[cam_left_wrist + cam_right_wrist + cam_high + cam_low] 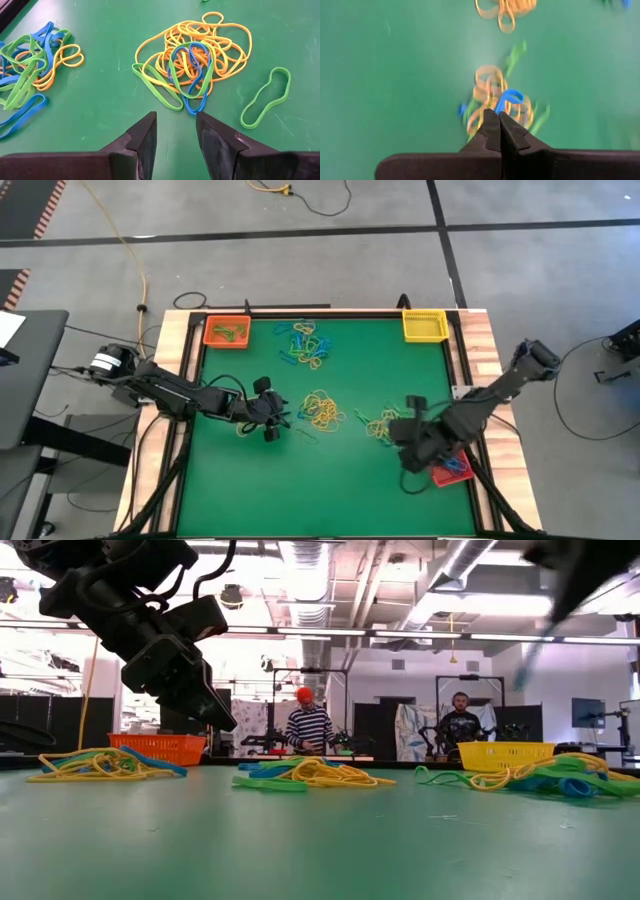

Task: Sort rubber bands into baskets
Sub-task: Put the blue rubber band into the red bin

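Working over a green table (330, 490) with heaps of rubber bands (322, 410) scattered across it. Holding the left end effector (176, 120) low above the table's surface, a little left of the middle, its fingers (145, 135) standing apart with nothing between them. Pointing it at a tangle of yellow loops (200, 45) with two green bands and one blue band threaded through. Showing a single green band (265, 97) lying loose just beside that tangle, and a second heap of blue, green and yellow bands (30, 70) well apart on the other side.

Carrying the right end effector (496, 114) above the right part of the table, its fingers pressed together and pinching a blue rubber band (507, 100) at their tips. Hanging there over a small blurred heap of yellow and green bands.

Finding the orange basket (225, 332) at the far left corner with some green bands inside, and the yellow basket (424, 326) at the far right corner. Spotting the red basket (452, 472) near the right edge on the near side, partly hidden under the right arm, with something blue in it. Noting another mixed heap (308, 345) between the two far baskets, and two people (308, 725) standing in the room beyond the table.
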